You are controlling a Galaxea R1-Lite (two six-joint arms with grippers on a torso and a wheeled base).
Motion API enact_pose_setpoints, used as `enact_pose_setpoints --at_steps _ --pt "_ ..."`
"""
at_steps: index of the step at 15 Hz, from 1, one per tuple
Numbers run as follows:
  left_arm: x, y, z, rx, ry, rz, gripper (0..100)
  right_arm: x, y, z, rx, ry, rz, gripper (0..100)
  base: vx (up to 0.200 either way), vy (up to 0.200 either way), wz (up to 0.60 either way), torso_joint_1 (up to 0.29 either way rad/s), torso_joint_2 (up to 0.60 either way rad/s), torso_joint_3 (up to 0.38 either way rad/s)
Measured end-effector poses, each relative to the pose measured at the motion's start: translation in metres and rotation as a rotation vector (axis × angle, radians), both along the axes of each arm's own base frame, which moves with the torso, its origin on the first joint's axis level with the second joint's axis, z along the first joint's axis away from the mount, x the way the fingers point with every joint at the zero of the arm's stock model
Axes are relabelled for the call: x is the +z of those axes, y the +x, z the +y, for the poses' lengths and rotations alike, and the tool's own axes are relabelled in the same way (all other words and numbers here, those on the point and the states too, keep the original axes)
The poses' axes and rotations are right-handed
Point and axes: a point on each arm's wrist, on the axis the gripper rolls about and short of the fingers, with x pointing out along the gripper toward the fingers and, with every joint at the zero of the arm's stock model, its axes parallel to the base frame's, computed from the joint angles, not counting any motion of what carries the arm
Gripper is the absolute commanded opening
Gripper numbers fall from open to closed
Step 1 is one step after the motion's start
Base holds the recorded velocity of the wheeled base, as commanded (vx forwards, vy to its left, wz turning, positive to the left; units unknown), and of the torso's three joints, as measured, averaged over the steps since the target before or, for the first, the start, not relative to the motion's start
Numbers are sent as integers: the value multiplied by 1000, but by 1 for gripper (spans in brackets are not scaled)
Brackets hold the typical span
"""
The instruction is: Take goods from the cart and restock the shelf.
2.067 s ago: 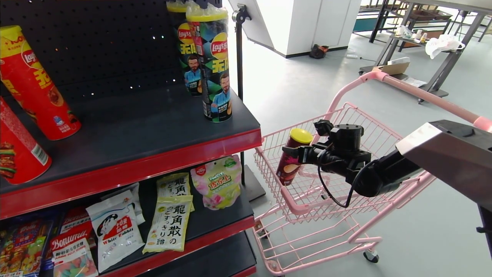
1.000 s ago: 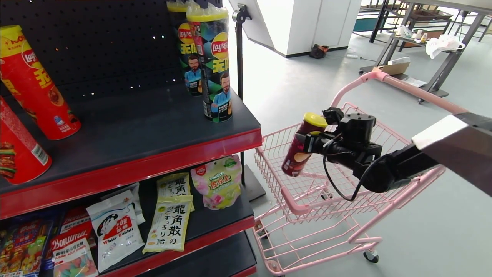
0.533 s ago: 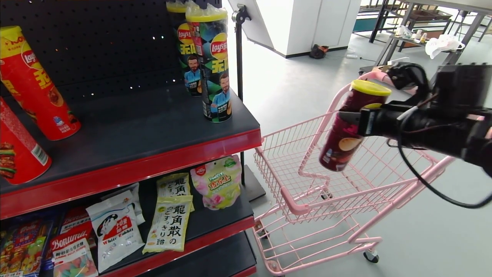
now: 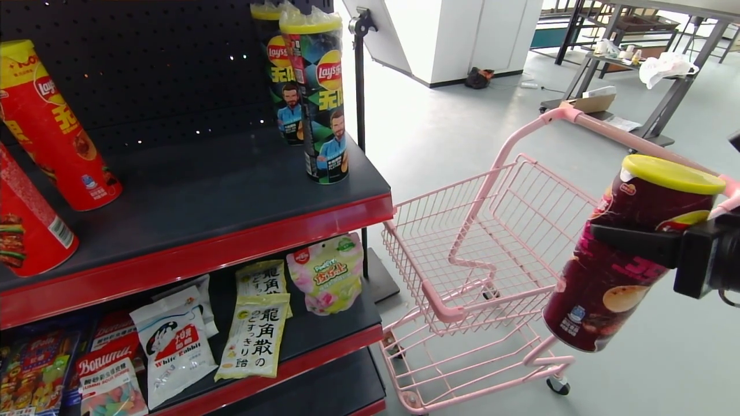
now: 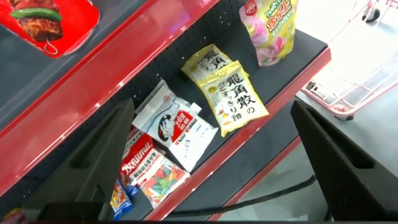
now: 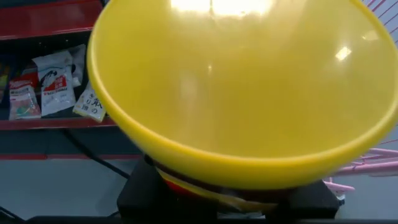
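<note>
Shelf [image 4: 231, 190] on the left has red cans [image 4: 52, 127] and green cans [image 4: 321, 98] standing on its top tier, and snack bags [image 4: 254, 335] lying on the tier below. Pink cart [image 4: 430, 292] stands just right of it. Dark can [image 4: 618, 277] with a yellow lid hangs tilted in the air by the cart's right side, clamped in the right gripper [image 4: 636, 242]. Left gripper [image 5: 214, 165] is near the bag tier, fingers wide apart

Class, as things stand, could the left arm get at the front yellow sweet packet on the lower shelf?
Probably yes. The left end effector hangs open facing the flat yellow plastic sweet packet, with nothing between them, though the red shelf edge above may crowd it.
</note>
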Motion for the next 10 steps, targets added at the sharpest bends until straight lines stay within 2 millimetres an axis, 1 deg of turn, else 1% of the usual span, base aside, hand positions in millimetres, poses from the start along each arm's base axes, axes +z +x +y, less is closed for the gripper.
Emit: enact_pose_setpoints --at_steps 3,9,10 --pt "0 1 0 4 60 -3 100 -5 -2 1 19 -58 -13 0 0 0 0 0 0 0" --pt "0 4 0 15 77 11 100 -12 -1 2 38 -102 -1 0 -200 0 0 3 0 5" --pt "0 4 0 14 80 12 100 -14 -1 2 37 -105 7 0 0 0 0 0 0 0"
